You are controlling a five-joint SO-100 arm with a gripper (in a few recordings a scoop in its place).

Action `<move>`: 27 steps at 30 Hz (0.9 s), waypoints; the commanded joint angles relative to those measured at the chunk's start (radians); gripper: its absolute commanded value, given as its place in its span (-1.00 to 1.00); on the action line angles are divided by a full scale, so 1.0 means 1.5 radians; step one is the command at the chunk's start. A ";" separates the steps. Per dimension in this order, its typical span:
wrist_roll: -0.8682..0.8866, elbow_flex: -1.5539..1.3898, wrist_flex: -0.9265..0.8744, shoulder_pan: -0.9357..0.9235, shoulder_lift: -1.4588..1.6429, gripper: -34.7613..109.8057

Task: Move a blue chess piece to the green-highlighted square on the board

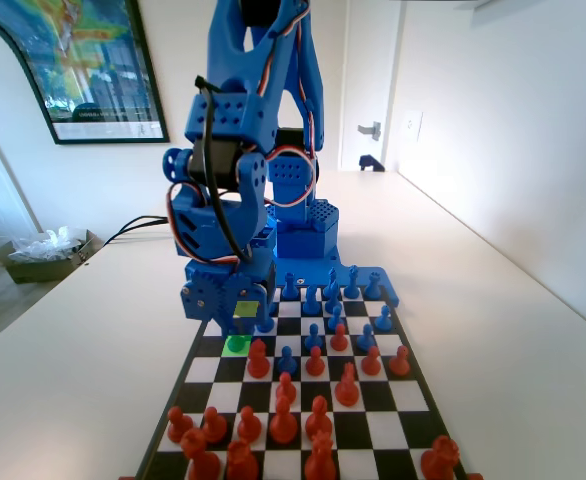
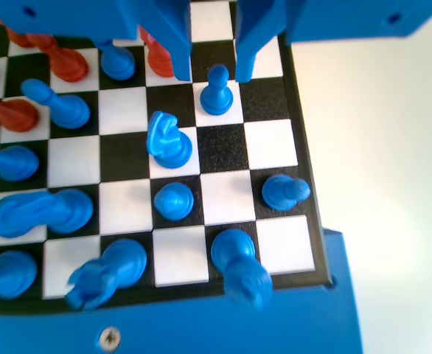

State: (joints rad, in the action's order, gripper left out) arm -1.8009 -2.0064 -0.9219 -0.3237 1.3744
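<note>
— Where does the blue chess piece [image 2: 217,91] stand?
— Upright on a white square of the board [image 2: 223,195], near its right edge in the wrist view.
— And the end effector [image 2: 214,68]?
— Its jaws are spread, one on each side of the pawn's head, not clamping it. In the fixed view the green-highlighted square [image 1: 237,343] carries a green-tinted piece.

home room, framed poster [image 1: 85,68], door [image 1: 368,80]
</note>
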 commanded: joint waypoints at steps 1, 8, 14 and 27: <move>-0.003 0.064 -0.053 -0.001 0.073 -0.40; -0.014 0.097 -0.165 0.007 0.139 -0.50; -0.019 0.096 -0.247 0.030 0.254 -0.50; 0.006 0.005 -0.378 0.106 0.591 -0.50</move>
State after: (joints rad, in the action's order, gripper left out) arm -1.7994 -1.9911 -1.4419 -0.1856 2.0877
